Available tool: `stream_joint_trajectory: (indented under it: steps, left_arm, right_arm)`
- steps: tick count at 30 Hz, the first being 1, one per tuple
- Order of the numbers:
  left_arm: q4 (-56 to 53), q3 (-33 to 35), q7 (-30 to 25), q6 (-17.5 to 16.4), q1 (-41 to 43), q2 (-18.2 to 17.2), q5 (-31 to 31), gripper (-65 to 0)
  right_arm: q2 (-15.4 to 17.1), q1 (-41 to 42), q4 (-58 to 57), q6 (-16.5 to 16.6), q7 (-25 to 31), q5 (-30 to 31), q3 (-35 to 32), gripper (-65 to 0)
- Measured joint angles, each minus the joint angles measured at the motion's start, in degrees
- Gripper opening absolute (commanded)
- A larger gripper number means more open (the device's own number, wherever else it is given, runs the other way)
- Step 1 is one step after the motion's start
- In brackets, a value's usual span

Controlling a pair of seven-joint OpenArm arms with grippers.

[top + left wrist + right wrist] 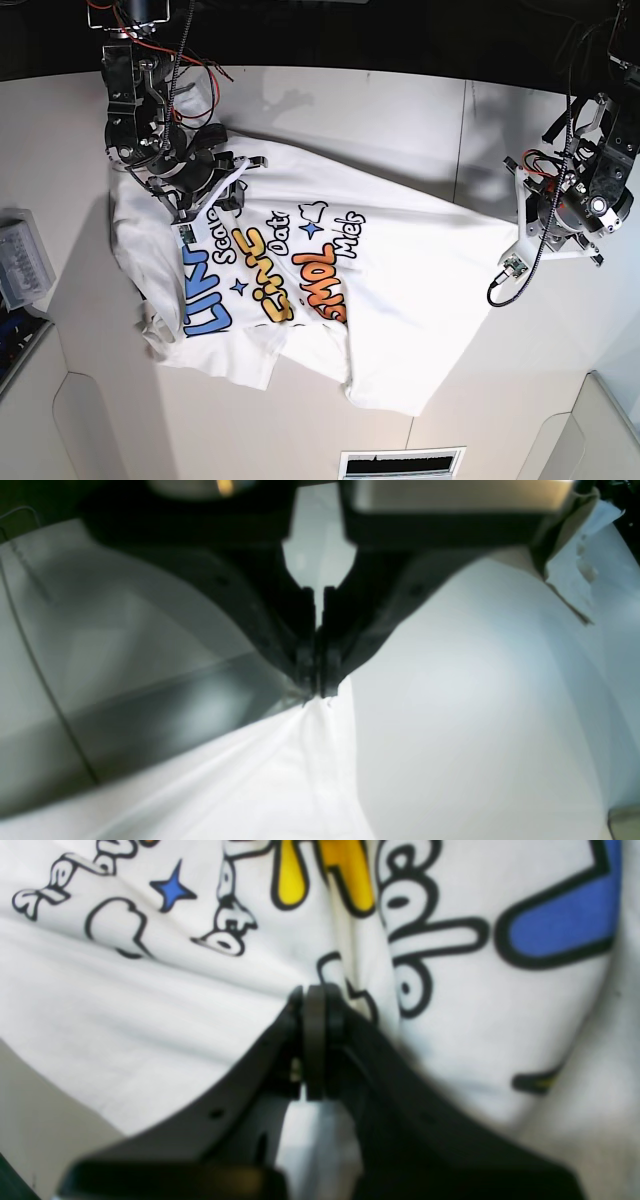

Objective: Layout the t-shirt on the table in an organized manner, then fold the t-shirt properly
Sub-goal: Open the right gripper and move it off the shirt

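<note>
T-shirt (pixel 280 780) in my left wrist view: left tool (pixel 317 692) pinched tight on a plain white edge, pulled taut. Right wrist: right tool (pixel 314 990) clamped on printed fabric. Base view shows it rumpled, print up, on the table (pixel 400 100); I'd pull both apart evenly, low.

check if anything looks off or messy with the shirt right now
The t-shirt is not flat: it lies skewed across the table, its near hem doubled over and the side by the right gripper bunched. Both grippers, left gripper included, are shut on cloth, pulling it taut.
</note>
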Motion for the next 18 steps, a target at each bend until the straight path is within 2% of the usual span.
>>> stream_joint_trajectory:
  steps: [2, 4, 6, 10, 16, 18]
  left_arm:
    - [0.0, 0.0, 1.2, -2.1, 0.0, -0.5, -0.4, -64.5]
    - [0.0, 0.0, 2.1, -2.0, 0.0, -1.0, -0.6, -53.3]
    - [0.0, 0.0, 2.1, -1.8, 0.2, -1.6, -0.5, -45.3]
    - [0.0, -0.2, 2.1, -0.4, 0.6, -2.3, -0.2, -44.4]
    - [0.0, -0.2, 1.6, -0.4, 0.6, -2.3, -0.4, -44.4]
    - [0.0, -0.2, 0.1, 0.2, 0.7, -2.3, -0.4, -44.4]
  right_arm:
    - [0.0, 0.0, 0.0, 0.0, 0.0, 0.0, 0.0, -65.0]
    - [0.0, 0.0, 0.0, 0.0, 0.0, 0.0, 0.0, -65.0]
    - [0.0, 0.0, 0.0, 0.0, 0.0, 0.0, 0.0, -65.0]
    - [0.0, 0.0, 0.0, 0.0, 0.0, 0.0, 0.0, -65.0]
    - [0.0, 0.0, 0.2, 0.0, 0.0, 0.0, 0.0, -65.0]
    - [0.0, -0.2, 3.0, -0.7, -2.6, -1.3, 0.0, -65.0]
